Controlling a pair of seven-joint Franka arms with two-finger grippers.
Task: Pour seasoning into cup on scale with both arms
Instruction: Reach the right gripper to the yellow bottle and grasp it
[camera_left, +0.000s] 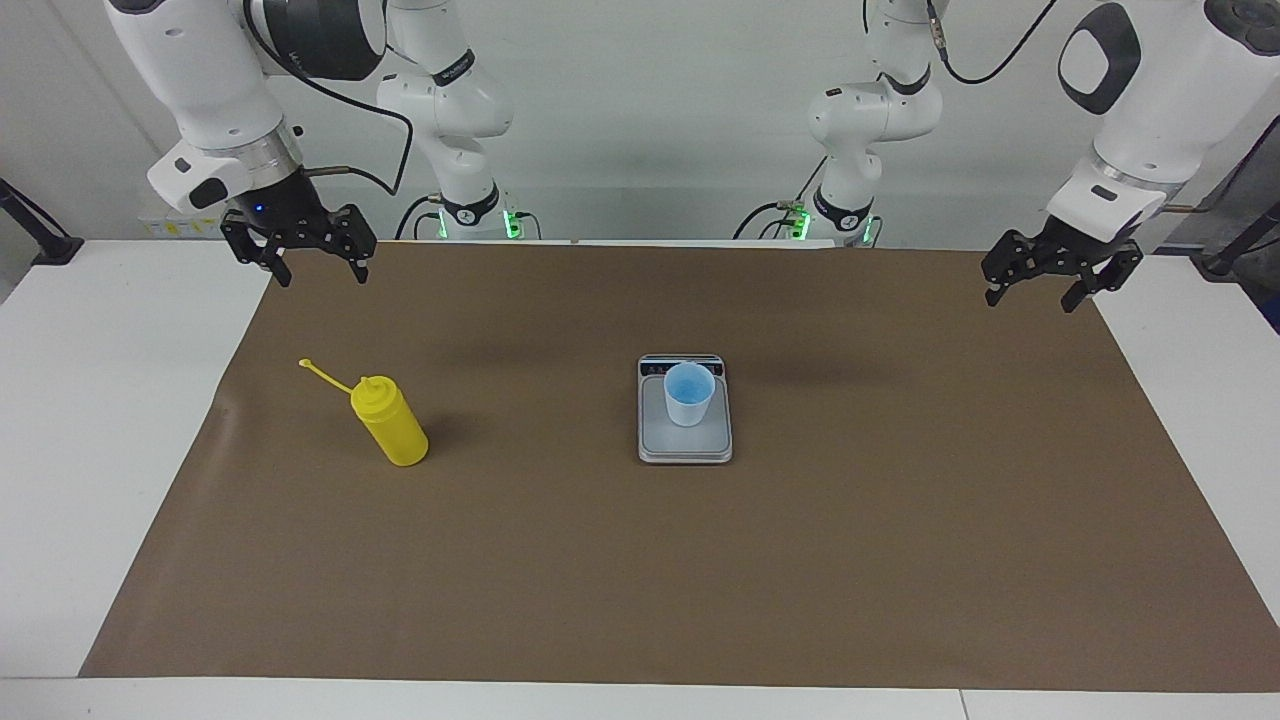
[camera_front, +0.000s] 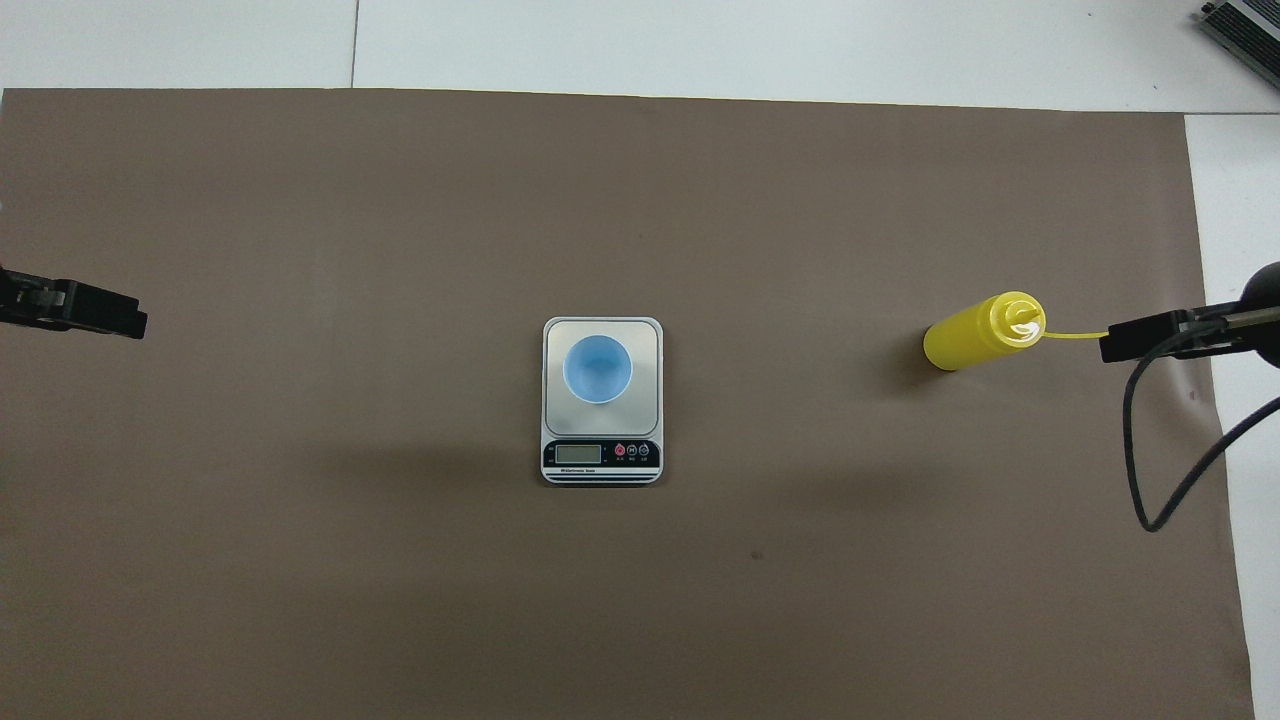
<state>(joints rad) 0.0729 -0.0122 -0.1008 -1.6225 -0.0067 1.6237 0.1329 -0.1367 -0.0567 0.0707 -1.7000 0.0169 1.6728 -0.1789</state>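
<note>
The yellow squeeze bottle (camera_left: 391, 421) stands at the right arm's end of the brown mat (camera_left: 640, 560), the light-blue cup (camera_left: 689, 394) on the scale (camera_left: 685, 448) mid-table. Both the right gripper (camera_left: 313, 257) and left gripper (camera_left: 1040, 275) are held raised with jaws spread. The bottle's body should be gripped squarely, below the strap.

white table (camera_left: 120, 420) carries brown mat (camera_left: 850, 560) across most of frame; scale (camera_left: 685, 446) at mat centre; yellow seasoning bottle (camera_left: 392, 422) upright on mat, left of centre in facing view, well apart from scale
</note>
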